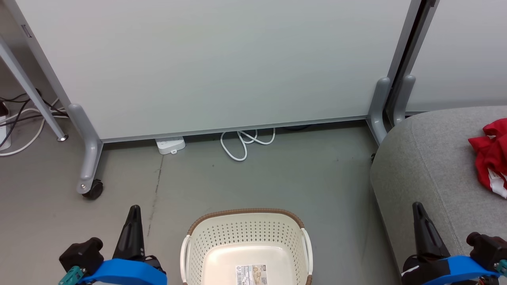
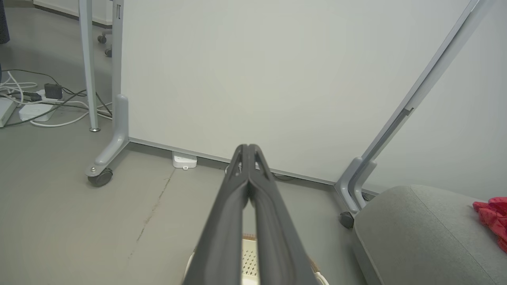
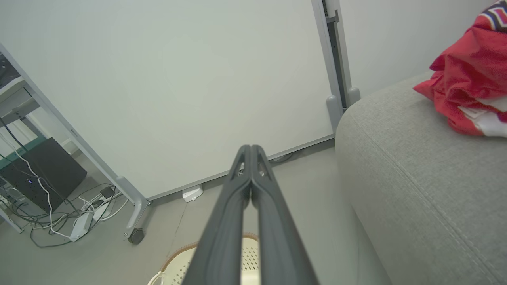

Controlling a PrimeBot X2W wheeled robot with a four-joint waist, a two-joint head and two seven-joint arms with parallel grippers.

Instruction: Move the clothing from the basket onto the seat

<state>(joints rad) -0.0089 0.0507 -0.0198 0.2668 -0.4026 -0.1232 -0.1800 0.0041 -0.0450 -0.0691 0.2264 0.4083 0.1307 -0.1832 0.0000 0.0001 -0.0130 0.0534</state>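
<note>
Head view: basket point(image 1: 245, 231) sits on the floor with its bottom bare, the red clothing point(image 1: 491, 156) heaped on the seat point(image 1: 427, 158). Left gripper point(image 1: 134, 207) and right gripper point(image 1: 416, 205), fingers pressed together on nothing, flank it, the job apparently done.

label point(image 1: 251, 274) on basket point(image 1: 245, 212), print unreadable
</note>
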